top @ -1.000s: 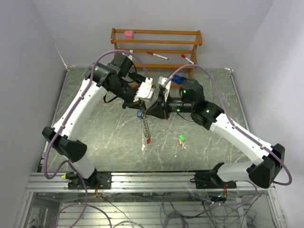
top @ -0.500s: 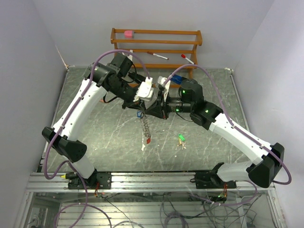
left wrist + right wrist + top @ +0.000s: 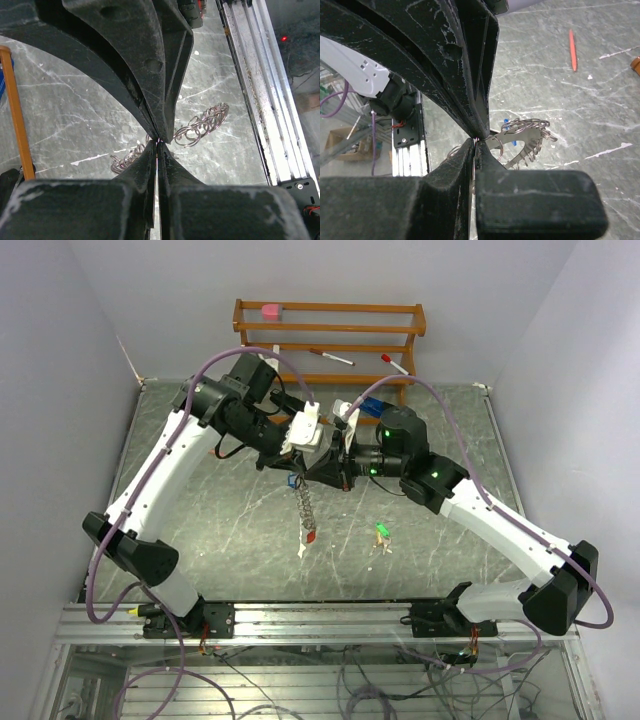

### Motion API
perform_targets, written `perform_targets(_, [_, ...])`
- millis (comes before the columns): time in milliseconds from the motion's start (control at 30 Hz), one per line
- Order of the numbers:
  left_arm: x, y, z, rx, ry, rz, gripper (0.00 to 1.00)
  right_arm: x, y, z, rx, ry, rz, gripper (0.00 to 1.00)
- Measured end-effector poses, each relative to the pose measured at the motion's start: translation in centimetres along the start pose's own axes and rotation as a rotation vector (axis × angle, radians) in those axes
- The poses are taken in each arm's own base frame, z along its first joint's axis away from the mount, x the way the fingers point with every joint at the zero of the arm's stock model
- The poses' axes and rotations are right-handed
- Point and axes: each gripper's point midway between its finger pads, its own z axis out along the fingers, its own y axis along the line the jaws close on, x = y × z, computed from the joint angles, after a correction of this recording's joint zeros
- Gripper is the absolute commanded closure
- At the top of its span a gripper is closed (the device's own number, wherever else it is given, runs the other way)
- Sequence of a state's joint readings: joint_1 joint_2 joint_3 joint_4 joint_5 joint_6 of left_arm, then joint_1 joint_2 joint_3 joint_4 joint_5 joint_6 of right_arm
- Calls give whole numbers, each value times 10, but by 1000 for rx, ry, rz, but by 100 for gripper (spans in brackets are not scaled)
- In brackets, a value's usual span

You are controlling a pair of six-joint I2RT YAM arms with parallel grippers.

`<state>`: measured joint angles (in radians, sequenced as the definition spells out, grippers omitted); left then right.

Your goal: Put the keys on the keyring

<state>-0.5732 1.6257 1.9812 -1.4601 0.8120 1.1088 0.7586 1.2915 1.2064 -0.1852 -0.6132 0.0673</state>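
My left claw (image 3: 157, 142) is pressed fully together, and the thin silver wire of the keyring (image 3: 202, 127) runs out from between its tips, so I have the ring. My right claw (image 3: 476, 140) is closed down too. It meets the left one tip to tip, and loops and a toothed key blade spring from right at its pinch. It looks nipped on the same ring, though I cannot see the metal between its pads.

The bunch of loops fans out just past my tips to one side, and the rest of the chain hangs below both claws, clear of the table (image 3: 220, 510). A blue-headed key (image 3: 293, 480) sits just under the left claw.

As I judge it, the step in hand is passing the keyring from my left claw to my right. To do that well I should hold the right pinch firm and open the left claw to let go. Pulling apart could bend the thin wire or let it slip, and the hanging keys will swing if I jerk.

Farther down, below the right claw, a green key (image 3: 381, 531) lies loose on the table, not yet threaded. Well beyond both claws stands the wooden rack (image 3: 330, 308).
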Motion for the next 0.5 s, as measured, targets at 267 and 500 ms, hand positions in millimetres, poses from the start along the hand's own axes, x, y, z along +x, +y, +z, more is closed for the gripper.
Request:
perform_targets(267, [-3, 7, -1, -96, -18, -29, 77, -2, 1, -8, 27, -22, -8, 100])
perform_targets(500, [-20, 36, -9, -217, -73, -6, 72, -16, 15, -28, 47, -82, -20, 100])
